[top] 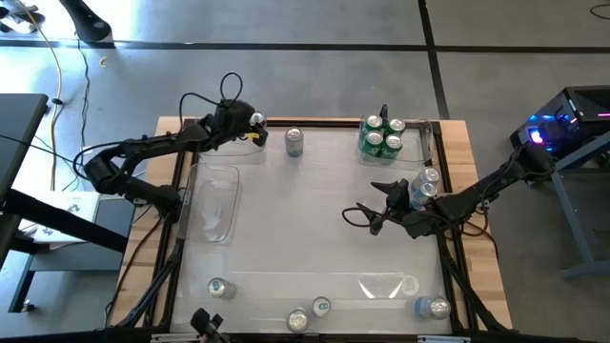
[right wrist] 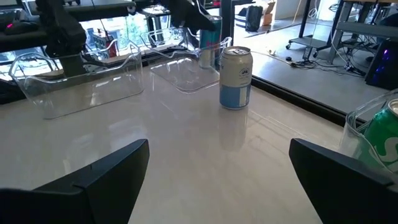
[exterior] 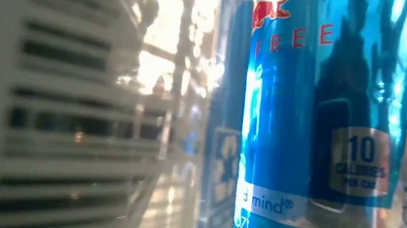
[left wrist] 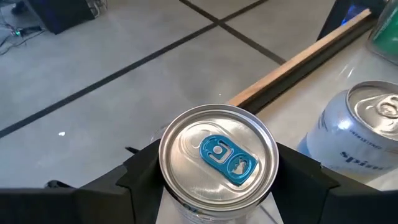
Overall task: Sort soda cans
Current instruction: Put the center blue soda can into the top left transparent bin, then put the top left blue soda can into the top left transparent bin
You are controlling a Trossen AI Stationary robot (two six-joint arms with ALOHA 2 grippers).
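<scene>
While four green cans (top: 382, 136) sit grouped far right, left gripper (top: 250, 128) clamps a silver can (left wrist: 217, 158); right gripper (top: 379, 201) hangs spread, empty; near-edge cans (top: 320, 307) unsorted.

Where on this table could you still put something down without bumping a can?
The middle is bare, between the long clear tray and the right gripper. Crowded spots: the green cans at the far edge, the loose cans along the near edge.
</scene>
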